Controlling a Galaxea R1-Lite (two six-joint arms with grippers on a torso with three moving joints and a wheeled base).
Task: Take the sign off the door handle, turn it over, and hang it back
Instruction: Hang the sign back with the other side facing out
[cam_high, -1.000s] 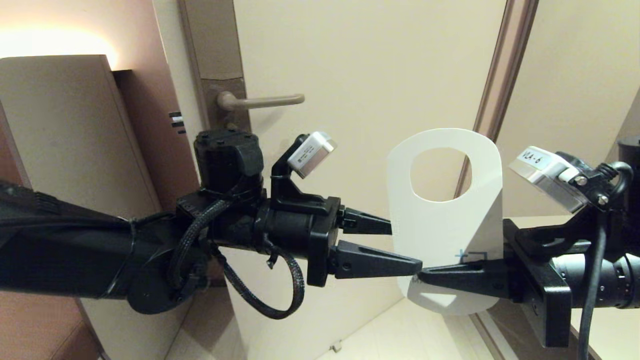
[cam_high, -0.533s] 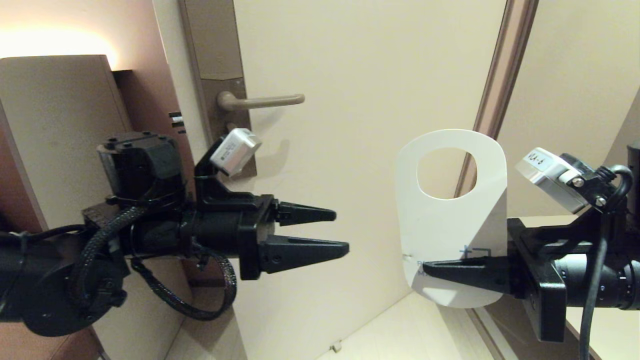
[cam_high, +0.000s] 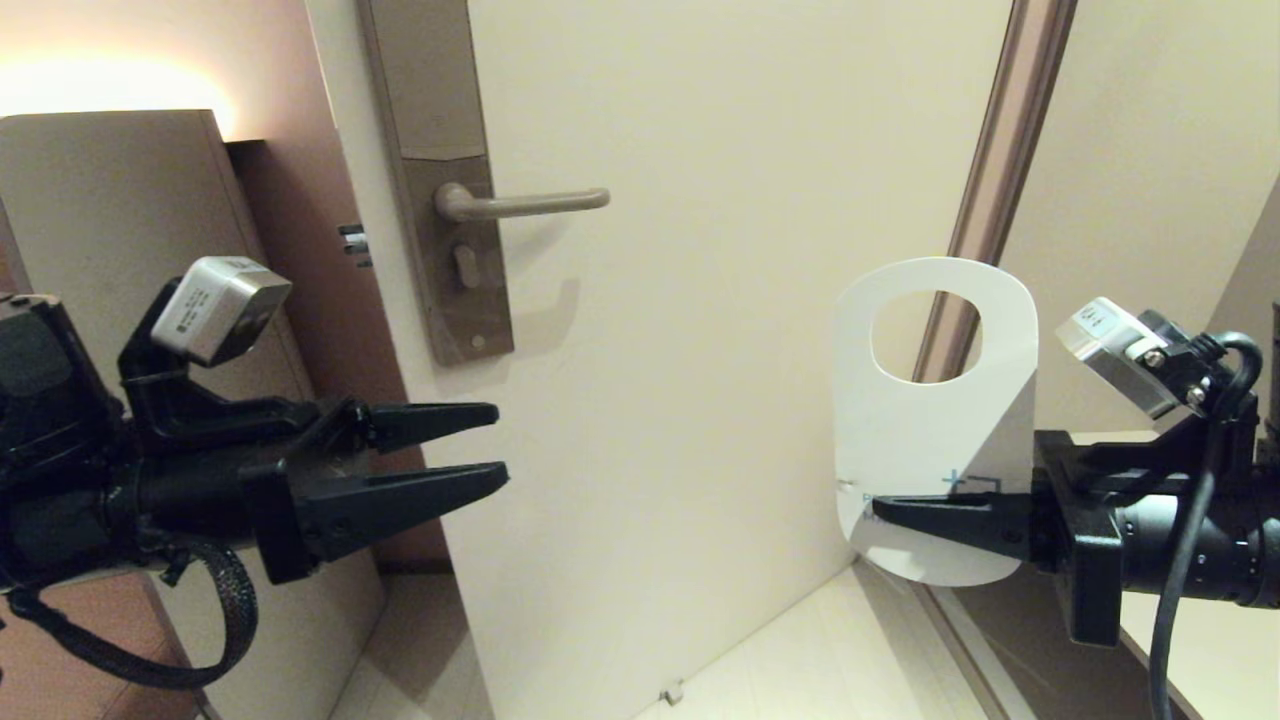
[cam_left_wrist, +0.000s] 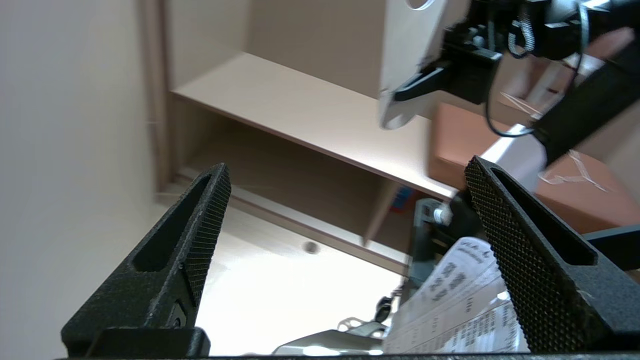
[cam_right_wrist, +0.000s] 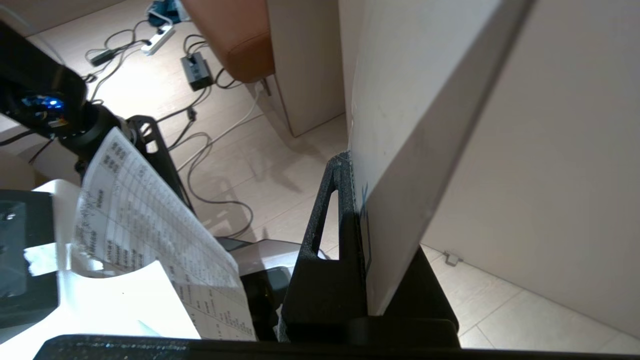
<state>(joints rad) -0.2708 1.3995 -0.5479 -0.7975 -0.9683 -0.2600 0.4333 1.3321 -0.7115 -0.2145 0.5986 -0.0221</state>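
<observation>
In the head view, the right gripper (cam_high: 880, 512) is holding the flat white card sign (cam_high: 935, 425) with a big round hole by its lower end, its black fingers clamped on the card. The sign is standing upright with the hole uppermost, its white face toward the camera, faint blue print showing near the grip. It is hanging in the air to the right of the cream door (cam_high: 720, 300), well apart from the slim taupe-grey metal door handle (cam_high: 525, 203), which is sticking out bare from its tall brownish-grey lock plate (cam_high: 440, 180). The left gripper (cam_high: 495, 445) is hovering on the left, pointing toward the sign with its jaws apart and nothing between them.

In the left wrist view, the two textured black fingers (cam_left_wrist: 505, 220) are standing wide apart, and the sign (cam_left_wrist: 400, 60) is showing far off in the other gripper.

In the right wrist view, the sign (cam_right_wrist: 400, 125) is running edge-on out of the closed fingers (cam_right_wrist: 325, 240), beside the door.
</observation>
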